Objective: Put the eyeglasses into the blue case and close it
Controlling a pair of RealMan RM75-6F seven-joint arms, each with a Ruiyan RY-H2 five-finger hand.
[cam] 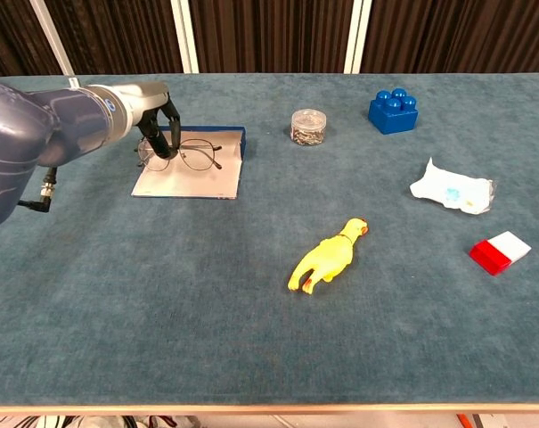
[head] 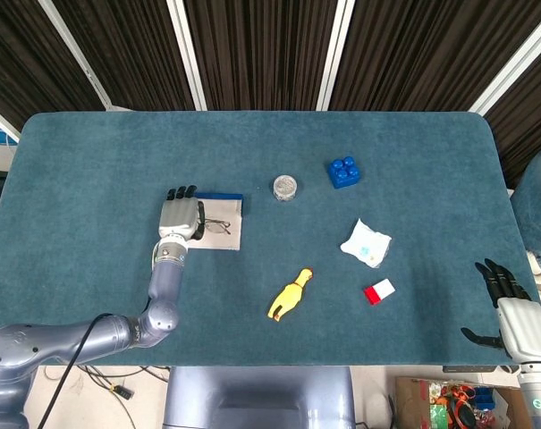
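My left hand (cam: 153, 111) pinches the thin wire-framed eyeglasses (cam: 191, 155) in its fingers (cam: 162, 138), directly above the open blue case (cam: 192, 171), frame lengthwise along it. My right hand (head: 511, 308) idles far off, fingers spread.

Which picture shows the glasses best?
The chest view: both round lenses of the eyeglasses show clearly over the open blue case, held by the left hand. In the head view they are tiny, half hidden by that hand.

A rounded-corner table (head: 91, 143) covered in teal-blue felt fills both views. Behind it hang dark pleated curtains (head: 261, 54), divided by white frame bars (head: 186, 55). Lighting is even.
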